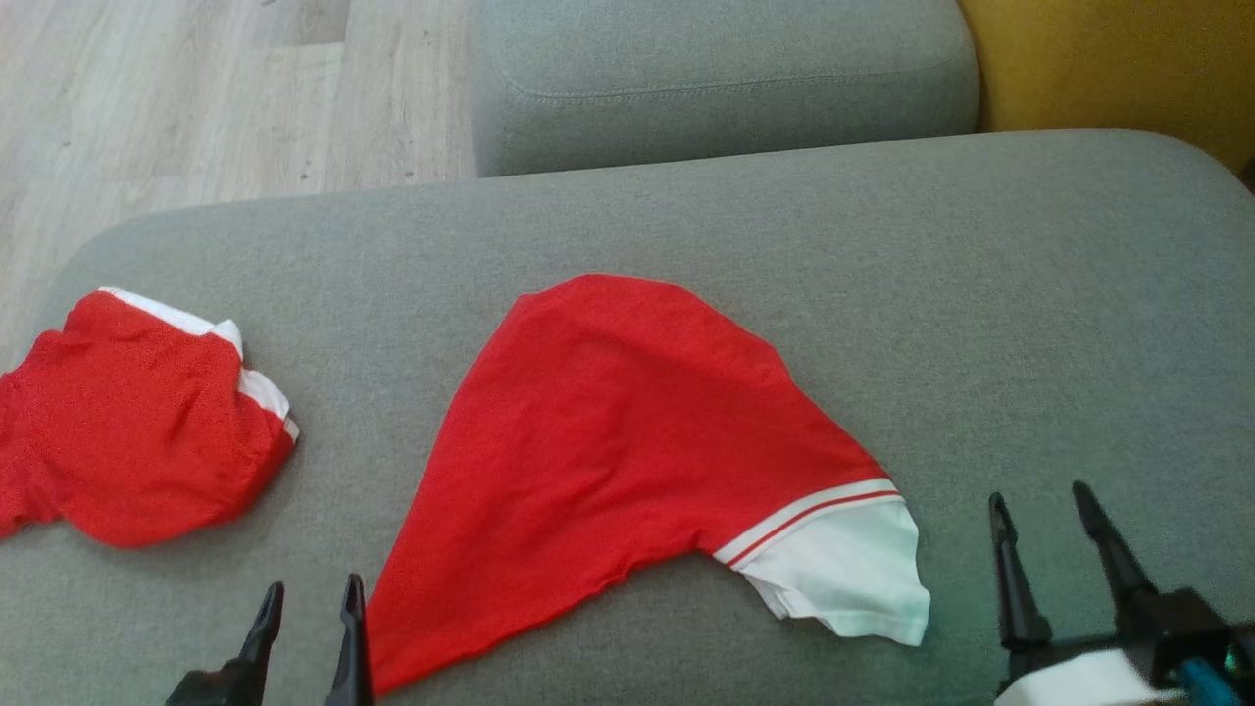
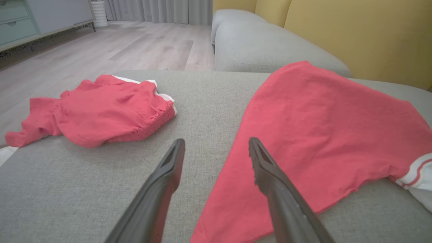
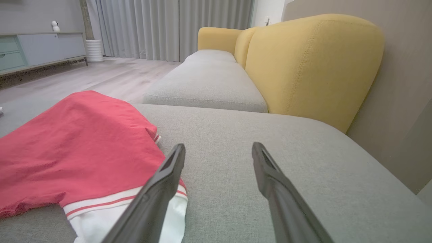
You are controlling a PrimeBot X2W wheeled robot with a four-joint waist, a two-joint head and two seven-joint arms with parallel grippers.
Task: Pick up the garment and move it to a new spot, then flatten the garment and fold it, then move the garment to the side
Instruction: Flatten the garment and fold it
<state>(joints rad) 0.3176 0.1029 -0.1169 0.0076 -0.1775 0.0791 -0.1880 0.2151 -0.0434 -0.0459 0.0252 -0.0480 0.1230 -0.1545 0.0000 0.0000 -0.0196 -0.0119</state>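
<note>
The garment [image 1: 608, 441] is a red shirt lying in a loose triangle in the middle of the grey sofa cushion [image 1: 980, 294]. Its white sleeve [image 1: 843, 569] with a red stripe points to the lower right. My left gripper [image 1: 314, 586] stands open at the garment's lower left corner, its right finger at the cloth's edge, holding nothing. The left wrist view shows the garment [image 2: 320, 128] to the right of my open left gripper [image 2: 216, 141]. My right gripper [image 1: 1039, 495] is open over bare cushion just right of the sleeve. In the right wrist view the right gripper [image 3: 217, 145] has the sleeve [image 3: 101, 216] beside its left finger.
A second red garment with white trim [image 1: 137, 422] lies crumpled at the cushion's left edge. Another grey seat cushion [image 1: 716, 78] lies beyond, with a yellow backrest [image 1: 1118, 69] at the far right. Wooden floor [image 1: 196, 98] runs to the left.
</note>
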